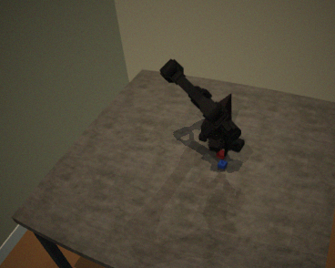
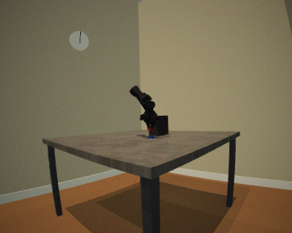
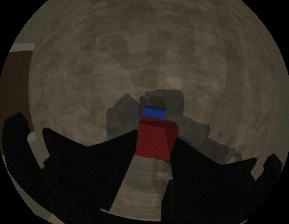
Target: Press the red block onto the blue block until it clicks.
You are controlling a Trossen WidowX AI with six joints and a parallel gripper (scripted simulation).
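Note:
The red block (image 1: 221, 154) (image 2: 149, 129) (image 3: 154, 140) is held between the two black fingertips, above the table. My gripper (image 3: 155, 137) is shut on it. The blue block (image 1: 222, 164) (image 2: 151, 137) (image 3: 154, 112) stands on the table. In the exterior view the red block is above the blue block with a gap between them. In the wrist view the blue block shows just beyond the red block's upper edge, and its near part is hidden behind the red block.
The grey-brown table (image 1: 126, 182) (image 2: 109, 148) carries the arm, whose dark base (image 2: 162, 125) stands just behind the gripper. The arm's shadow falls around the blue block. A clock (image 2: 79, 40) hangs on the wall.

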